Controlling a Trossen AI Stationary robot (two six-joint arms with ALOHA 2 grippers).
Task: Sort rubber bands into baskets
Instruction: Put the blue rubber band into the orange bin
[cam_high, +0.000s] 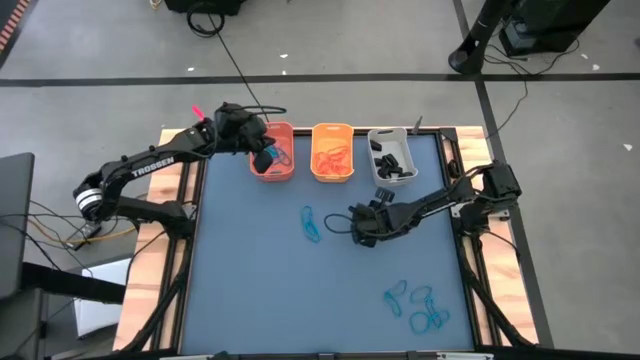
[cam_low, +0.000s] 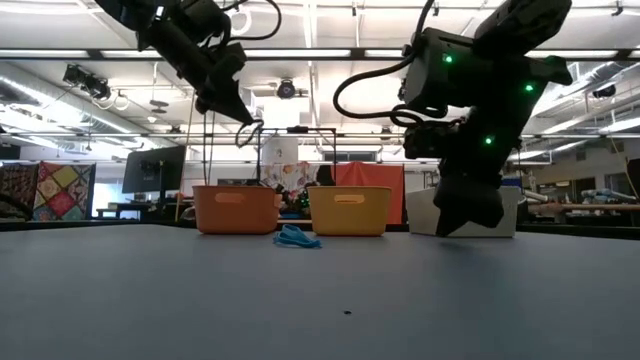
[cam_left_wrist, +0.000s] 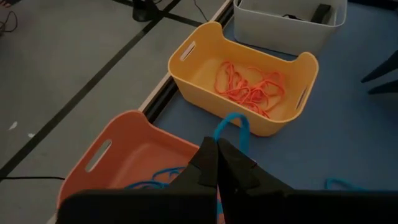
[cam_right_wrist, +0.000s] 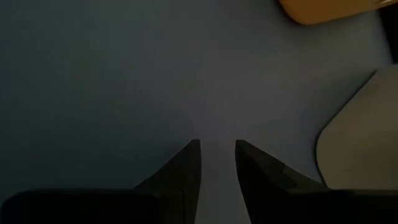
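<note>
My left gripper (cam_high: 264, 155) hovers over the orange basket (cam_high: 285, 135), shut on a blue rubber band (cam_left_wrist: 231, 126). More blue bands lie in that basket (cam_left_wrist: 158, 177). The yellow-orange basket (cam_high: 332, 130) holds orange bands (cam_left_wrist: 249, 87). The grey-white basket (cam_high: 385, 135) holds black bands (cam_high: 392, 165). My right gripper (cam_right_wrist: 217, 146) points down close over the bare mat in front of the grey-white basket, slightly open and empty; it also shows in the high view (cam_high: 360, 225). Loose blue bands lie on the mat at the middle (cam_high: 312, 224) and near right (cam_high: 420, 305). My left gripper pinches the blue band between its two shut fingers (cam_left_wrist: 208, 165). A loop of the band (cam_left_wrist: 239, 121) sticks out past the fingertips. The fingers slant down from the table's left over the orange basket. The band is lifted clear, hanging at the fingertips (cam_low: 250, 130).
The three baskets stand in a row at the mat's far edge. The blue mat (cam_high: 250, 280) is framed by wooden edges (cam_high: 150, 250). In the low view a blue band (cam_low: 296, 238) lies in front of the baskets. Cables run on the floor beyond the table.
</note>
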